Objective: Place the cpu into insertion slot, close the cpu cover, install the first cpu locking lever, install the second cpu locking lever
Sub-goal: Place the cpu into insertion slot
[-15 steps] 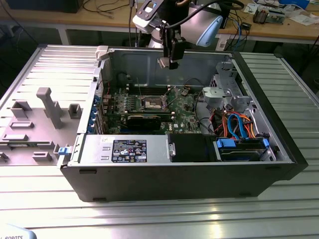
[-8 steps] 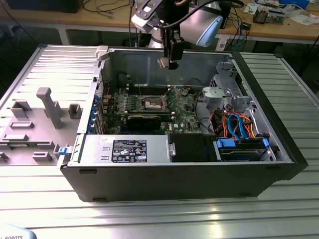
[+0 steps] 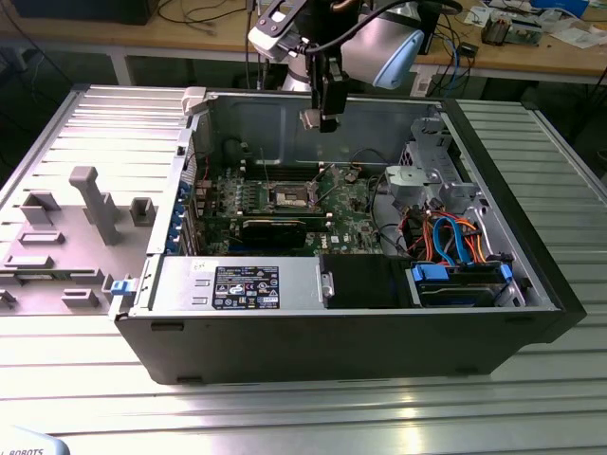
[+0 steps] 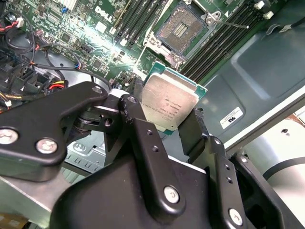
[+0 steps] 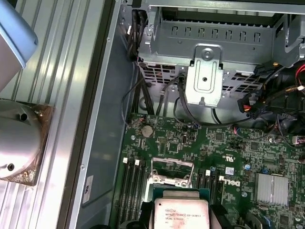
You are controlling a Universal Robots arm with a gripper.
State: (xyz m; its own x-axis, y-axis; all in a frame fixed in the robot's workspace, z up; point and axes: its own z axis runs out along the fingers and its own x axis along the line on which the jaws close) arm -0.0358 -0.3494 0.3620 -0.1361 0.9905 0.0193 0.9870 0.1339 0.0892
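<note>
Above the open case [image 3: 332, 334] on the ribbed metal table [image 3: 285, 409], workbench [image 3: 114, 40] behind, hand [image 4: 167, 109] tight around cpu [image 4: 171, 94].

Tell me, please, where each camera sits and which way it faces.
Exterior view: off the arm, raised, looking down into the open computer case; the arm and gripper show above it.
Second wrist view: on the wrist, behind the gripper, looking along it past the held cpu to the insertion slot.
First wrist view: on the wrist, looking down on the motherboard; an arm link shows.
Both wrist views share the cpu and the insertion slot.
</note>
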